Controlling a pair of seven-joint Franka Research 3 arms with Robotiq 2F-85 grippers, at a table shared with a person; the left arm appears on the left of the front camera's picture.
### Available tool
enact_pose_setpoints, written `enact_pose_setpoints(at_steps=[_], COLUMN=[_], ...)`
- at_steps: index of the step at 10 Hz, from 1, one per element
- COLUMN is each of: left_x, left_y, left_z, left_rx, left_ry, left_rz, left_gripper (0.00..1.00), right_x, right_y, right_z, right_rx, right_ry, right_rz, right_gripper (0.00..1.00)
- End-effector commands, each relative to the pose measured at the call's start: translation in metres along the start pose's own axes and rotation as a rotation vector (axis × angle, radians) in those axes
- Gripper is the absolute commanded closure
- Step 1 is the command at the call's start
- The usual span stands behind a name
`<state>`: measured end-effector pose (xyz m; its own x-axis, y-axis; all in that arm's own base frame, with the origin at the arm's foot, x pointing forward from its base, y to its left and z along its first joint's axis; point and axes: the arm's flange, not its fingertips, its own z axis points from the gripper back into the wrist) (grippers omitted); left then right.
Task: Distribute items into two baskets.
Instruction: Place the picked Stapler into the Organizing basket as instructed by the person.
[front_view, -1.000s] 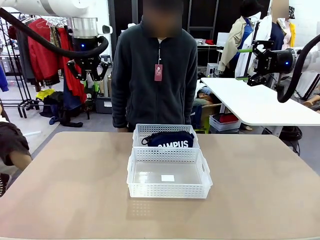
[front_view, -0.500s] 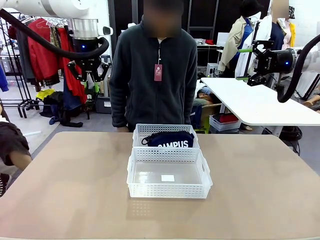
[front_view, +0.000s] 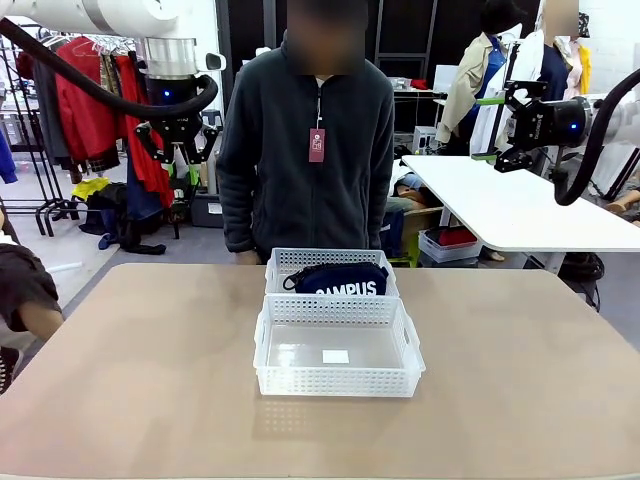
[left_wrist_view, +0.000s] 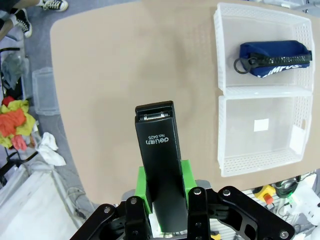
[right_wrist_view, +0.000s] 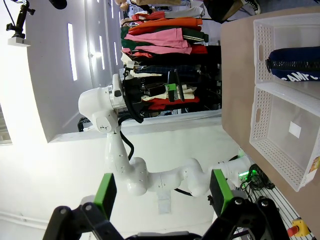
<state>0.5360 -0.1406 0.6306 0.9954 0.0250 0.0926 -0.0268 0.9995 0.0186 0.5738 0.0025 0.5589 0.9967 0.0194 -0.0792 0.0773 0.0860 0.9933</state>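
The left fingers (left_wrist_view: 144, 186) are clenched on the black stapler (left_wrist_view: 157, 150), gripping its rear portion between the green pads. The front of the stapler projects beyond the fingertips. The left arm holds it high, to the robot's left of the baskets, with the wrist camera looking down on the bench (front_view: 130, 350). The right fingers (right_wrist_view: 106, 194) are released, spread wide and grasping nothing, raised high at the robot's right. Two baskets stand at the centre of the bench, touching end to end. The far basket (front_view: 290, 262), nearest the person (front_view: 308, 150), contains the navy pouch (front_view: 340, 278) with white lettering. The near basket (front_view: 335, 382) has a white sticker (front_view: 336, 356) on its bare bottom.
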Motion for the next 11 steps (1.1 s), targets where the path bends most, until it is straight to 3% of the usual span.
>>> enact_pose_setpoints(at_steps=[1, 11], left_x=[-0.0016, -0.0016], left_y=[0.0008, 0.0008], left_z=[0.0022, 0.0022], left_rx=[-0.001, -0.001], left_ry=[-0.007, -0.007], left_rz=[0.001, 0.001], left_gripper=[1.00, 1.00], right_x=[-0.0001, -0.0001], right_y=[0.0040, 0.0040], right_z=[-0.0009, -0.0009], right_rx=[0.018, 0.018], right_ry=[-0.002, -0.002], right_rz=[-0.006, -0.006], right_gripper=[0.00, 0.00])
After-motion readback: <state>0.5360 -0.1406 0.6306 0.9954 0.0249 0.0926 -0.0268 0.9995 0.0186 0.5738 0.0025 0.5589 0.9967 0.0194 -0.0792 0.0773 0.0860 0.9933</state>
